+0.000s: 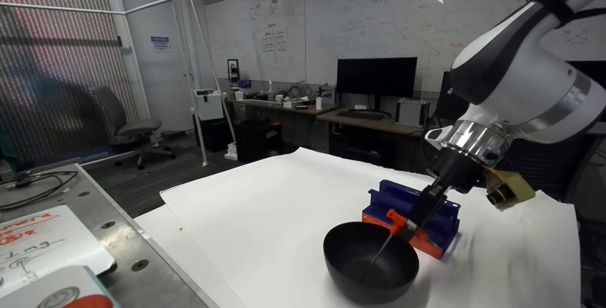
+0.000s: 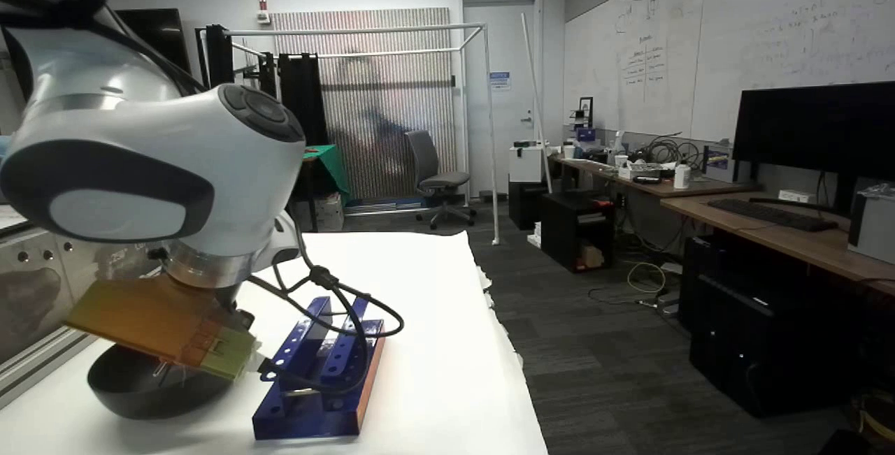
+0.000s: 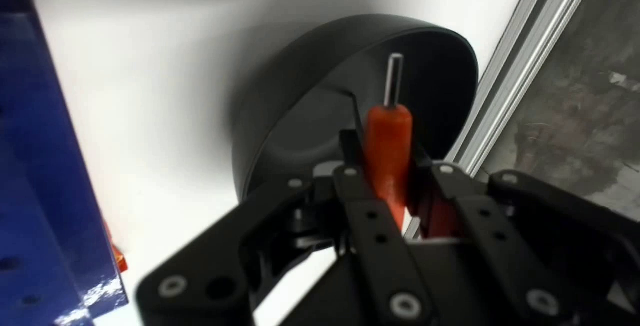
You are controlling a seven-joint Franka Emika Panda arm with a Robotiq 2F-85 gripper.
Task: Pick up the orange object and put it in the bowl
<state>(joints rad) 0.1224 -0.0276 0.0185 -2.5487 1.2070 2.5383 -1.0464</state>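
Observation:
The orange object is a tool with an orange-red handle [image 1: 396, 220] and a thin metal shaft. The black bowl [image 1: 348, 277] stands on the white sheet; it also shows in an exterior view [image 2: 140, 402] and the wrist view [image 3: 295, 80]. My gripper [image 1: 408, 229] is over the bowl's rim, shut on the handle. In the wrist view both fingers [image 3: 386, 158] press against the handle [image 3: 388, 130], and the shaft points into the bowl. The tool is tilted; I cannot tell whether its tip touches the bowl. The handle is hidden behind the wrist's yellow-orange camera mount [image 2: 168, 319].
A blue rack with an orange base [image 1: 442, 237] stands close beside the bowl, under my wrist; it also shows in an exterior view [image 2: 308, 420] and the wrist view [image 3: 45, 166]. A cable loop [image 2: 360, 343] hangs over it. A metal bench [image 1: 156, 272] borders the white sheet.

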